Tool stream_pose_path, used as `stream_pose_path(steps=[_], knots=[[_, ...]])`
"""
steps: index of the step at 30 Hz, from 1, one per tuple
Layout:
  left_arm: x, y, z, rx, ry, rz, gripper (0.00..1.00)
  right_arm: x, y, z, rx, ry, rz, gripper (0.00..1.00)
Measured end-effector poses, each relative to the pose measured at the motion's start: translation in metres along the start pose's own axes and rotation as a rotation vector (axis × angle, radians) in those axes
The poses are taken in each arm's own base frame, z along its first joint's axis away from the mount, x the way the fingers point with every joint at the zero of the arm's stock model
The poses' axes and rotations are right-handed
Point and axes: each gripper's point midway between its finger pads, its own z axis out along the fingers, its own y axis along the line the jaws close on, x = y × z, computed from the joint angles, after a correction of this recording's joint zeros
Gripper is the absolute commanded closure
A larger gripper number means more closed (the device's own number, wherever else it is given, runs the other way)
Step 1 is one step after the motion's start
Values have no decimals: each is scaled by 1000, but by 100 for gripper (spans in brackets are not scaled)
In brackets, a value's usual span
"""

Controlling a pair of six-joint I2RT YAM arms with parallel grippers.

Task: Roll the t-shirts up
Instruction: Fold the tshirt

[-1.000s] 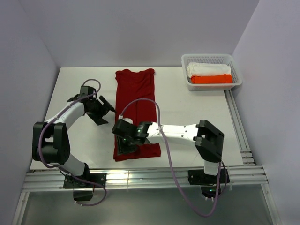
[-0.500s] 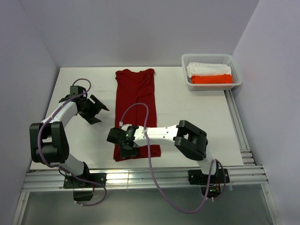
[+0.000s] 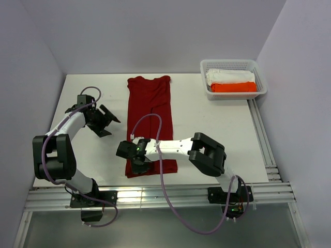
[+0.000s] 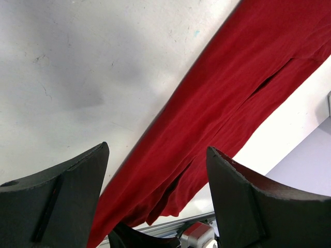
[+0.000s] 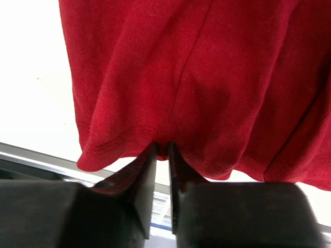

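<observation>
A dark red t-shirt (image 3: 150, 103) lies folded into a long narrow strip down the middle of the white table, collar end far, hem near. My right gripper (image 3: 138, 164) is at the near left corner of the hem. In the right wrist view its jaws (image 5: 163, 147) are pinched together on a small fold of the t-shirt (image 5: 207, 77) hem. My left gripper (image 3: 107, 122) hovers over bare table left of the strip, apart from it. It stands open (image 4: 158, 150) with nothing between its fingers, the t-shirt (image 4: 222, 98) running diagonally beyond them.
A white mesh basket (image 3: 234, 63) at the far right corner holds a white bundle (image 3: 230, 76) and a bright orange bundle (image 3: 234, 87). Metal rails (image 3: 155, 194) run along the table's near edge, just below the shirt hem. Walls close in left and right.
My right gripper came down onto the hem, and its jaws closed on the cloth. My left gripper drew back leftwards away from the shirt, then held still.
</observation>
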Motion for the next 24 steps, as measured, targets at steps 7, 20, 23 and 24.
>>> stream_pose_path(steps=[7,20,23,24], knots=[[0,0,0,0,1,9,19,-1,-1,0,7,-4,0,98],[2,-2,-4,10,1,20,20,-12,-8,-27,25,-56,-3,99],[2,-3,-6,16,1,22,20,-15,-6,-37,4,-65,2,98],[2,-3,-6,18,1,24,20,-15,-5,-39,-6,-66,4,96]])
